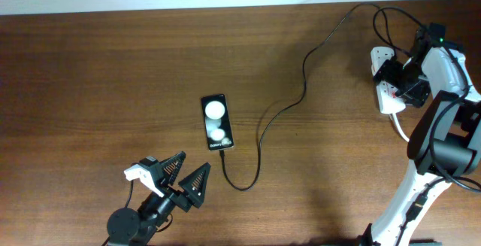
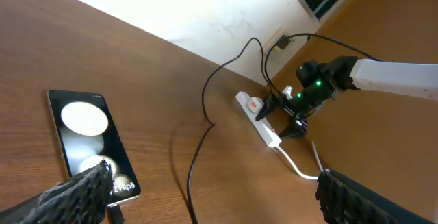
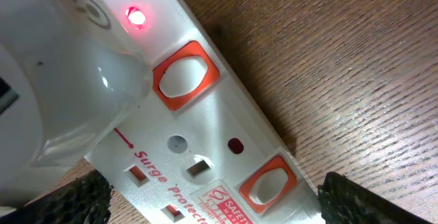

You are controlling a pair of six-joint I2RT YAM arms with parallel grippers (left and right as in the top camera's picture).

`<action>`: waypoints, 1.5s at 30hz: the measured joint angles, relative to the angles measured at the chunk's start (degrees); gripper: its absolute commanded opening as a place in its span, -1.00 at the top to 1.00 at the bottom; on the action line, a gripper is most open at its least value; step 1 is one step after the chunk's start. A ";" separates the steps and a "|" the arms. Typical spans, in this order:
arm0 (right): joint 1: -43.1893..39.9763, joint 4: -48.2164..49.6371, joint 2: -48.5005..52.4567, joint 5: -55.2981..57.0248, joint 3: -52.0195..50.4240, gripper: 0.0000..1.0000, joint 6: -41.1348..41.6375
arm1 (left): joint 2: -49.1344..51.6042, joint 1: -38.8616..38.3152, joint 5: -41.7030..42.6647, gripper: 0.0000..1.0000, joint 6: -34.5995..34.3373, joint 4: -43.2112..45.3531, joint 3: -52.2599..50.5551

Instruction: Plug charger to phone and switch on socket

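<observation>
Your left gripper (image 1: 195,161) has two black triangular fingers (image 1: 171,167) with ribbed lattice faces, a small white block (image 1: 137,174) behind them and a round black joint (image 1: 120,222) further back. Through its wrist camera, the finger pads (image 2: 82,186) look like coarse, knobbly black rubber. Your right arm (image 1: 398,197) is glossy white tubing broken by bulky black joint housings (image 1: 443,137). A green indicator light (image 1: 438,40) glows near the black right gripper (image 2: 282,118), and a short black cable (image 1: 418,195) runs along the lower link.

Charger (image 1: 258,152) — tip at phone (image 1: 216,122).
</observation>
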 measured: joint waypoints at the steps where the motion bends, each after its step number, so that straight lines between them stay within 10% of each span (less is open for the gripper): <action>1: 0.00 0.00 0.00 0.02 0.00 -0.97 -0.02 | 0.00 0.00 -0.07 -0.98 0.00 0.00 0.00; 17: 0.00 0.00 0.00 0.00 0.00 -0.97 -0.04 | 0.00 0.00 -31.56 -0.98 6.25 -1.64 0.02; 25: 0.00 0.00 0.00 0.00 0.00 -0.97 0.00 | 0.00 0.00 -33.68 -0.98 20.15 -1.51 0.02; 45: 0.00 0.00 0.00 0.00 0.00 -0.97 -0.04 | 0.00 0.00 -33.88 -0.98 29.59 -1.51 0.02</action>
